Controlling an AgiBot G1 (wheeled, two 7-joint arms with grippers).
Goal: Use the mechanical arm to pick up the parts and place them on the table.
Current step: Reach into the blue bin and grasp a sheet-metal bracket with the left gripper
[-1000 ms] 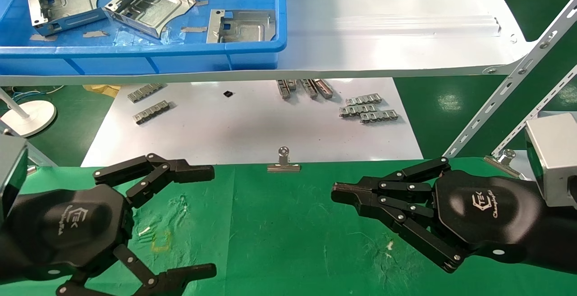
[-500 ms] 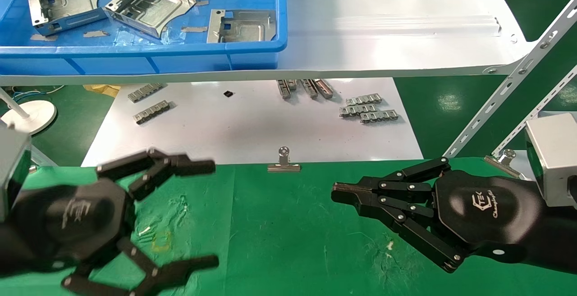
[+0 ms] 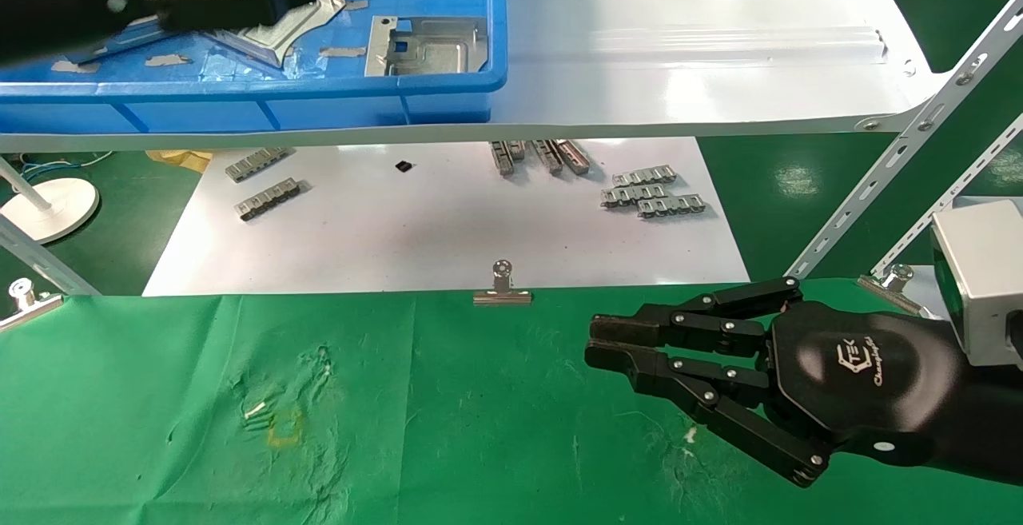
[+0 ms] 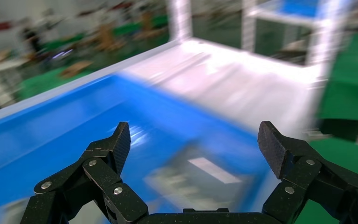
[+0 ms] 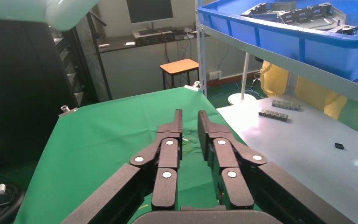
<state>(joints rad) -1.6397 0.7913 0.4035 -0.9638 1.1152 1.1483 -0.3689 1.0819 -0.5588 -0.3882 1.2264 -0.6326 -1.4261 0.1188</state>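
Left tool (image 4: pixel 193 144): fingers apart, over blue bin (image 3: pixel 447 81) | Sheet-metal parts (image 3: pixel 427 45): in bin on shelf | Step: reach; advise straddling one folded edge, lifting level | Right tool (image 3: pixel 595 341): fingers slightly apart, parked over green table (image 3: pixel 447 429)

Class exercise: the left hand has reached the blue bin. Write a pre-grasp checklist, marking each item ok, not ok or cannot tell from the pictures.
1. left gripper fingers spread, nothing between them: ok.
2. Left gripper over the blue bin: ok, head view shows it above the bin's left part.
3. parts present in the bin: ok.
4. Fingers lined up on one part: cannot tell, the left wrist view is smeared by motion.
5. green table has bare room for the drop: ok.
6. right gripper out of the way: ok, slightly open and empty, low over the table's right side.
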